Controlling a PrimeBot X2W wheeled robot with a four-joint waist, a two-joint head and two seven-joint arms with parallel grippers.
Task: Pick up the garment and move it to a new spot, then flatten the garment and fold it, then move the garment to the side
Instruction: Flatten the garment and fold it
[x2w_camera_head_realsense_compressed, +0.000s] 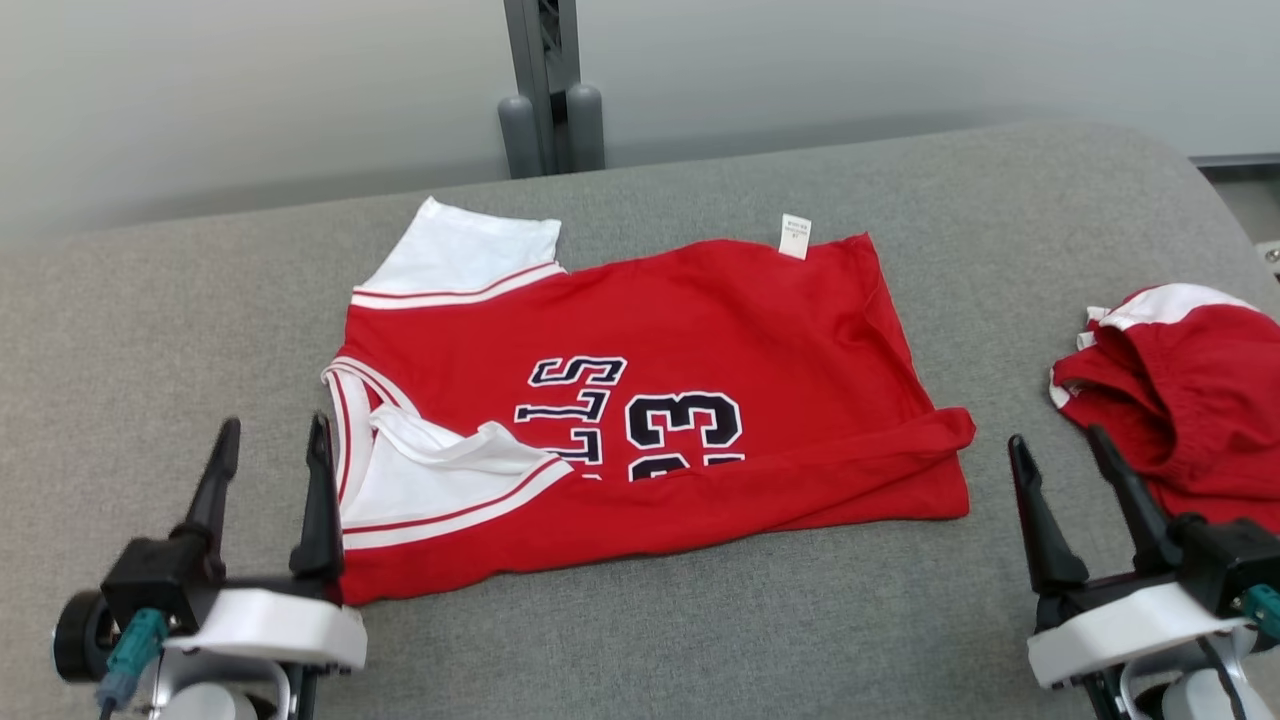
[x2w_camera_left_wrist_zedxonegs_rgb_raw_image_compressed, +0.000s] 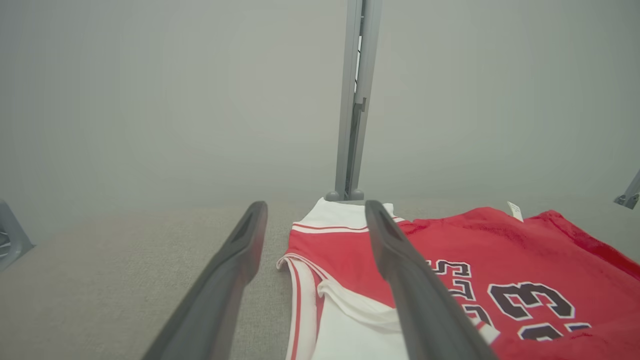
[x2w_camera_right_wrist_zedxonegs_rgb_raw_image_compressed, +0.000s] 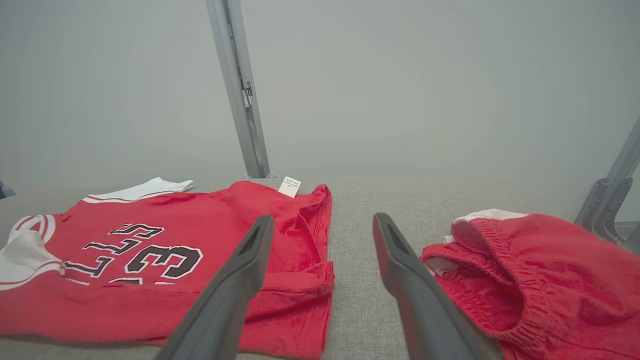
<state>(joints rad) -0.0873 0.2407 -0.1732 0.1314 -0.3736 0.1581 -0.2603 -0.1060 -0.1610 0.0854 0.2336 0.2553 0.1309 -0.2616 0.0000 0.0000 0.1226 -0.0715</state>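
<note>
The garment (x2w_camera_head_realsense_compressed: 680, 400) is a red jersey with white sleeves and dark lettering, lying on the grey table with its near long edge folded up over the number. It also shows in the left wrist view (x2w_camera_left_wrist_zedxonegs_rgb_raw_image_compressed: 500, 250) and the right wrist view (x2w_camera_right_wrist_zedxonegs_rgb_raw_image_compressed: 200, 240). My left gripper (x2w_camera_head_realsense_compressed: 270, 435) is open at the lower left, its fingers just beside the jersey's near left corner, nothing between them. My right gripper (x2w_camera_head_realsense_compressed: 1062, 445) is open at the lower right, in the gap between the jersey's right end and a second red piece.
Red shorts with a white band (x2w_camera_head_realsense_compressed: 1190, 390) lie bunched at the table's right edge, close to my right gripper's fingers. A grey metal post (x2w_camera_head_realsense_compressed: 545, 90) stands behind the table's far edge. The padded grey table (x2w_camera_head_realsense_compressed: 700, 620) has bare cloth along the front.
</note>
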